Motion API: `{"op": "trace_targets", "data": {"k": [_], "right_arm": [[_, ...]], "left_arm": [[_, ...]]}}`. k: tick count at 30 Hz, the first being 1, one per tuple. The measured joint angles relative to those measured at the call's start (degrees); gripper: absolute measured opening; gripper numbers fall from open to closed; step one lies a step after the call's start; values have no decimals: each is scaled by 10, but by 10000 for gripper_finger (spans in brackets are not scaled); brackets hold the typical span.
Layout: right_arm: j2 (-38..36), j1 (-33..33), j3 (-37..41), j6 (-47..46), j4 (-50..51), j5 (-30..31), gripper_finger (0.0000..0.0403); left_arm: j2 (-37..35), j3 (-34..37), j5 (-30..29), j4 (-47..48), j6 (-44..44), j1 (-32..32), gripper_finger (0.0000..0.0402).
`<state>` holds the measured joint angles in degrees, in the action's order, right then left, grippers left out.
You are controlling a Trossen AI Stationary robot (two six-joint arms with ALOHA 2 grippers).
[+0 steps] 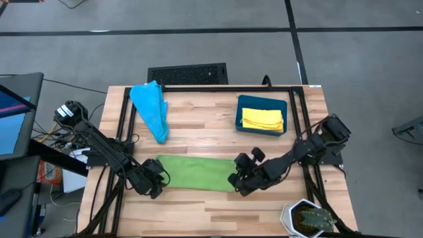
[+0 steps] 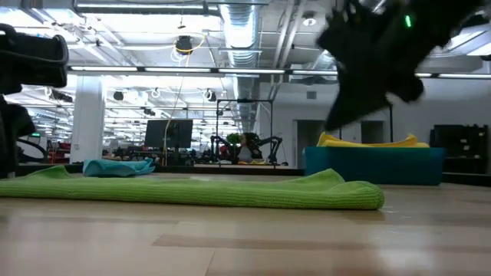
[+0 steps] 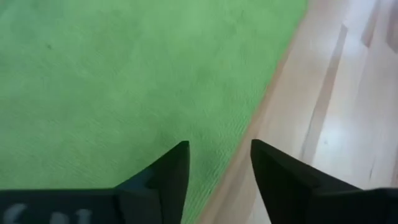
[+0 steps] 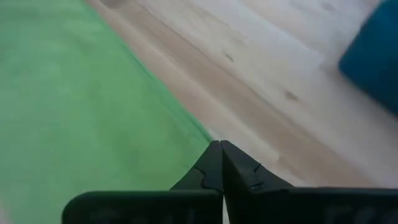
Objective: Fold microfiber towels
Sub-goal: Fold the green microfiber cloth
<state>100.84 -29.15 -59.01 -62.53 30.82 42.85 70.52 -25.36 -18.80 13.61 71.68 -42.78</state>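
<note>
The left gripper [image 3: 217,162] hangs parted over the flat green microfiber towel's [image 1: 195,172] end — the right gripper [image 4: 221,163], empty, is pinched closed; both should grab matching corners and fold evenly.

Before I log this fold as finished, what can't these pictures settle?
- Long green microfiber towel: both ends lie under the left gripper and right gripper in the high view, so the corners are hidden.
- Yellow cloth in the dark teal bin: layers too small to count.
- Low view: a dark arm blocks the right background.
</note>
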Motion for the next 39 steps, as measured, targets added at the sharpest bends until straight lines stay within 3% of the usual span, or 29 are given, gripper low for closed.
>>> {"op": "trace_targets", "data": {"k": [7,16,19,22,25,28,39], "right_arm": [[20,5,92,-20,-173,-2,11],[9,19,117,-79,-133,-38,14],[-37,-3,108,-74,-156,2,10],[-54,-46,107,-3,-238,28,13],[-28,-86,107,31,-283,23,14],[14,-109,108,-16,-285,21,11],[104,-123,107,-97,-321,-5,13]], "left_arm": [[0,0,-35,6,8,0,181],[0,0,-60,12,11,0,180],[0,0,-74,4,12,0,180],[0,-1,-95,-1,15,0,180],[0,-1,-120,-1,30,0,180],[0,-1,-131,-4,37,0,180],[0,-1,-125,-9,56,0,180]]}}
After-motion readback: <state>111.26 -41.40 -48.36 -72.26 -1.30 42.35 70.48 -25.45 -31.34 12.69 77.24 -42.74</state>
